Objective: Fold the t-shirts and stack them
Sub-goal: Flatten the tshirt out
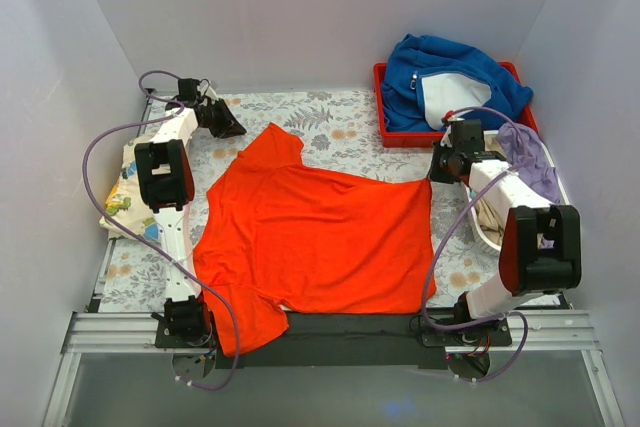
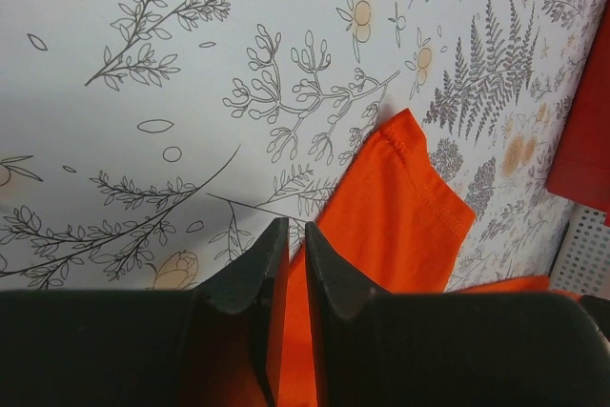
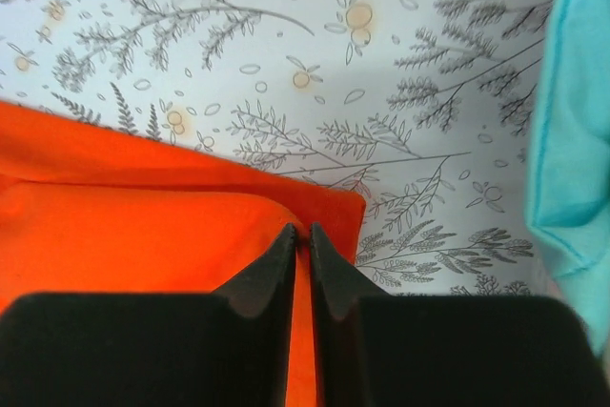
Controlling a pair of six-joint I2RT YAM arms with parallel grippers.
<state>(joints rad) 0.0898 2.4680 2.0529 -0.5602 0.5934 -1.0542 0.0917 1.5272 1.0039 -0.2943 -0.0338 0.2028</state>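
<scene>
The orange t-shirt (image 1: 320, 237) lies spread open in the middle of the floral tablecloth (image 1: 340, 117), with its collar end toward the left arm and its hem toward the right arm. Its near left part droops over the table's front edge. At the far left, one sleeve (image 2: 405, 188) lies flat just beyond the left gripper (image 2: 293, 235). That gripper's jaws are drawn almost together, leaving only a thin slit. Orange shows in the slit, but I cannot tell whether any cloth is pinched. The right gripper (image 3: 301, 233) sits at the shirt's far right corner (image 3: 334, 207), where the cloth lies doubled. Its jaws are just as narrow and its tips meet the edge of the upper layer, though a real grip cannot be made out. The dinosaur-print t-shirt (image 1: 122, 192) lies folded at the table's left edge, beside the left arm and apart from the orange one. In the far right corner, a red tray (image 1: 381, 107) holds a thick blue garment (image 1: 450, 62) with white lining. Nearer, beside the right arm, a white basket (image 1: 487, 239) holds a purple cloth (image 1: 530, 157) and a cream cloth (image 1: 488, 212).
</scene>
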